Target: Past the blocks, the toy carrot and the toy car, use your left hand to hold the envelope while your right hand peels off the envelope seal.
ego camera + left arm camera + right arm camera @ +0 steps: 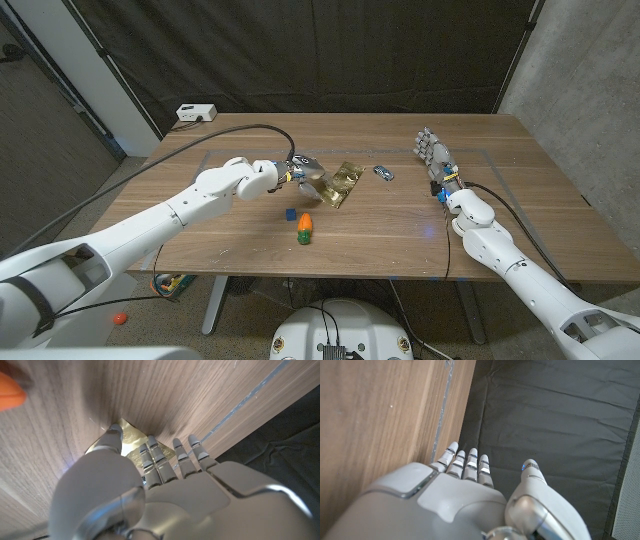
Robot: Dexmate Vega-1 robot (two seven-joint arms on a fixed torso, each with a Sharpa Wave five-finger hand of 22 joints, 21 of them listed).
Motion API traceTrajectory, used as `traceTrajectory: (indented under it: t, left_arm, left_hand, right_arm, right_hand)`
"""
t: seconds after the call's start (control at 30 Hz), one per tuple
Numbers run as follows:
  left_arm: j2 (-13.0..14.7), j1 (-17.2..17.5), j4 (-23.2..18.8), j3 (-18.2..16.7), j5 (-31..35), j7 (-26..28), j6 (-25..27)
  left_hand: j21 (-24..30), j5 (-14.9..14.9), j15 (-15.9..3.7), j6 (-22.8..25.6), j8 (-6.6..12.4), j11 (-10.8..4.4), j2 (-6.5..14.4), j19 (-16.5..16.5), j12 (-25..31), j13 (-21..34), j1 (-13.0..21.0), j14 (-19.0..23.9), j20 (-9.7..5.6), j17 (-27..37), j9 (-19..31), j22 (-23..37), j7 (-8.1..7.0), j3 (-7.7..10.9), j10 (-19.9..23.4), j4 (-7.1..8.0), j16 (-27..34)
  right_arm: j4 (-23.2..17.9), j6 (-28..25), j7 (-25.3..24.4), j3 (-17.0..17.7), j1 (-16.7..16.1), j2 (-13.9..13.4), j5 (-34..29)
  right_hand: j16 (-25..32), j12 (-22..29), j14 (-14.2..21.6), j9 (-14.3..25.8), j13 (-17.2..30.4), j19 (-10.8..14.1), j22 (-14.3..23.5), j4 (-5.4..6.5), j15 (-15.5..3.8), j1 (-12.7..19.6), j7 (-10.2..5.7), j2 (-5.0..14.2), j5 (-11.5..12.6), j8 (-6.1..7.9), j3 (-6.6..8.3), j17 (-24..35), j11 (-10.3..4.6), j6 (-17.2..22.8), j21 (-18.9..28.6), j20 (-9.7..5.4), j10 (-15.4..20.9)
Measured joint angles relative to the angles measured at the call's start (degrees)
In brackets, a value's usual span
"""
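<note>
A: Envelope position?
B: The gold envelope (341,184) lies mid-table; the left hand (300,172) presses its fingers (156,456) on its near-left end.
A: Right hand?
B: The right hand (434,157) holds nothing, fingers (465,462) straight and close together, well apart from the envelope. The toy car (383,173) sits between them; the toy carrot (305,228) and a blue block (291,214) lie nearer.

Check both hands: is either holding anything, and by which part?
The left hand presses its fingers on the gold envelope's near-left end; whether it grips is unclear. The right hand holds nothing, fingers extended.
</note>
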Motion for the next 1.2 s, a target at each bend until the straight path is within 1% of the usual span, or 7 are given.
traceTrajectory:
  t: [0.23,0.4,0.5,0.87,0.97,1.07,1.2]
  left_arm:
    - [0.18,0.67,0.80,-0.28,-0.01,2.26,0.30]
    - [0.40,1.70,1.58,-0.58,0.30,5.76,1.06]
    - [0.42,2.65,2.22,-0.86,0.66,8.91,1.24]
    - [0.03,5.32,5.38,-1.58,1.47,21.46,3.13]
    - [0.00,5.81,5.56,-2.09,1.47,21.46,3.13]
    - [0.02,6.16,5.38,-2.72,-1.48,24.66,3.98]
    - [0.05,6.80,4.27,-4.03,-4.23,24.16,4.38]
  left_hand:
    - [0.47,-1.71,-0.13,5.41,1.32,-0.20,2.07,2.76,-0.21,-0.21,3.77,5.66,-0.97,0.08,-0.21,0.00,-1.77,1.78,7.64,-0.49,0.45]
    - [1.53,-2.98,-0.43,11.88,3.97,-1.88,5.31,6.24,-0.23,0.30,10.10,13.43,-2.17,0.61,-0.17,0.00,-5.75,5.26,16.06,-1.24,1.36]
    - [2.01,-3.30,-0.73,17.06,6.50,-0.21,6.13,7.43,1.88,2.00,12.98,17.52,-2.80,1.25,0.71,0.00,-4.99,6.18,22.92,-1.54,1.71]
    - [2.39,-3.71,-1.43,19.88,7.97,0.00,6.17,8.48,3.25,2.98,15.94,22.05,-3.16,2.56,0.75,0.20,-3.09,5.34,25.57,-1.09,2.98]
    - [2.39,-3.38,-1.23,21.91,6.20,1.56,4.08,6.77,4.24,6.22,8.85,19.19,-3.31,2.88,0.98,0.45,3.79,1.49,20.96,2.76,0.17]
    - [1.65,-3.17,-0.74,20.93,3.99,3.12,2.32,3.55,3.13,8.47,1.00,15.33,-2.35,3.55,1.04,0.69,3.92,1.49,14.77,2.77,-2.15]
    - [1.22,-2.76,-0.52,14.92,2.66,4.54,0.83,1.07,2.68,8.94,-5.49,13.44,-1.49,4.34,1.13,0.96,7.51,-4.56,11.74,9.49,-2.66]
  right_arm:
    - [-0.27,-0.06,-0.47,-0.08,0.02,-0.05,-0.35]
    - [-0.65,-0.38,-0.80,-0.21,0.07,-0.17,-0.74]
    - [-0.77,-0.51,-1.03,-0.25,0.07,-0.20,-0.89]
    - [-1.36,-0.73,-1.57,-0.32,0.03,-0.26,-1.22]
    - [-1.36,-0.77,-1.65,-0.32,0.03,-0.26,-1.23]
    - [-1.71,-0.81,-1.69,-0.33,-0.01,-0.27,-1.23]
    - [-1.77,-0.89,-1.69,-0.36,0.00,-0.26,-1.24]
  right_hand:
    - [0.00,0.00,0.00,0.00,0.00,0.00,0.00,0.00,0.00,0.00,-0.31,0.00,0.00,0.00,0.00,0.00,0.00,0.31,0.00,0.00,0.00]
    - [0.00,0.00,0.00,0.00,0.00,0.00,0.00,0.00,0.00,0.00,-0.31,0.00,0.00,0.00,0.00,0.00,0.00,0.31,0.00,0.00,0.00]
    - [0.00,0.00,0.00,0.00,0.00,0.00,0.00,0.00,0.00,0.00,-0.31,0.00,0.00,0.00,0.00,0.00,0.00,0.31,0.00,0.00,0.00]
    - [0.00,0.00,0.00,0.00,0.00,0.00,0.00,0.00,0.00,0.00,-0.30,0.00,0.00,0.00,0.00,0.00,0.00,0.31,0.00,-0.01,0.00]
    - [0.00,0.00,0.31,0.00,0.00,0.00,0.00,0.00,0.31,0.00,-0.31,0.00,0.00,0.00,0.00,0.00,0.03,0.30,-0.29,0.00,0.03]
    - [0.00,0.00,0.31,0.00,0.00,0.00,0.00,0.00,0.31,0.00,-0.30,0.00,0.00,0.00,0.00,0.00,0.12,0.30,-0.45,0.00,0.12]
    - [0.00,0.00,0.31,0.00,0.00,-0.01,0.00,0.00,0.31,0.00,-0.30,0.00,0.00,0.00,0.00,0.00,0.12,0.30,-0.45,0.00,0.12]
